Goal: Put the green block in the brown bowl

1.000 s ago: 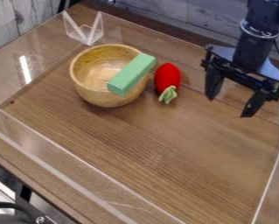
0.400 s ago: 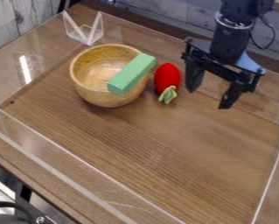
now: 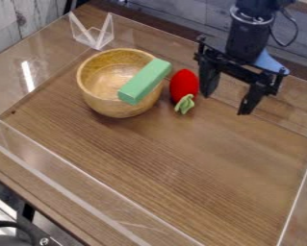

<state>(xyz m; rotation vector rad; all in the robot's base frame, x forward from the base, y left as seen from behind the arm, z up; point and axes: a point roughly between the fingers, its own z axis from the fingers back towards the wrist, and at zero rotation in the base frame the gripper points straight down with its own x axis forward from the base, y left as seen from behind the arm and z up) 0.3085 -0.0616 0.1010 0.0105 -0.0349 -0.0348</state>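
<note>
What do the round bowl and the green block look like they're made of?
The bowl looks like wood, smooth and lightly finished, going by its tan-brown color and thick rim. The green block has an even, plain pale-green color with no visible grain; it could be painted wood, plastic or foam, and the picture doesn't settle which.

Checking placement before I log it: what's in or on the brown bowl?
The green block lies slanted across the right side of the brown bowl, over its rim. Bare wood shows elsewhere inside; whatever is beneath the block is hidden.
</note>
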